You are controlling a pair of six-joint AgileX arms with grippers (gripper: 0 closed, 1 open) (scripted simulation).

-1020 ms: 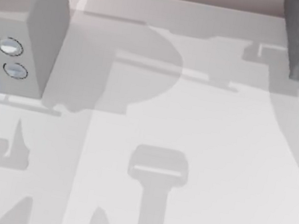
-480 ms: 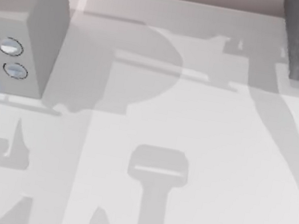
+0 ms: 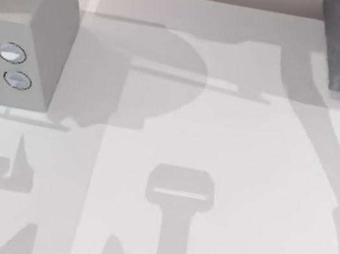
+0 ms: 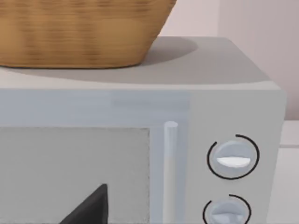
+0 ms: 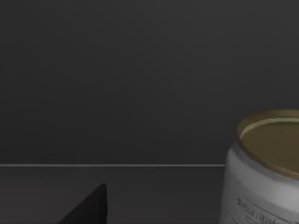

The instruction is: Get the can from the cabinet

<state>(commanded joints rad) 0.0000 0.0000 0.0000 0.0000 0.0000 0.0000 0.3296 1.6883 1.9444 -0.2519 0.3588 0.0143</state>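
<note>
While the right wrist camera looks into a dark cabinet interior:
can (image 5: 264, 170): upright on the cabinet floor, gold top, pale label, print too blurry to read
right gripper: one dark fingertip (image 5: 88, 207) shows, apart from the can, can't tell the spread
left gripper: fingertip (image 4: 91, 207) facing the microwave (image 4: 140, 154), spread unclear too
basket (image 4: 79, 30): sits on the microwave

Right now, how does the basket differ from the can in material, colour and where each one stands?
The basket is woven and tan; the can is smooth, with a pale labelled wall and a golden lid. The basket stands on top of the microwave in bright light; the can stands on a dark shelf against a dark wall. The basket's wall flares upward; the can's wall is straight. Both stand upright.
</note>
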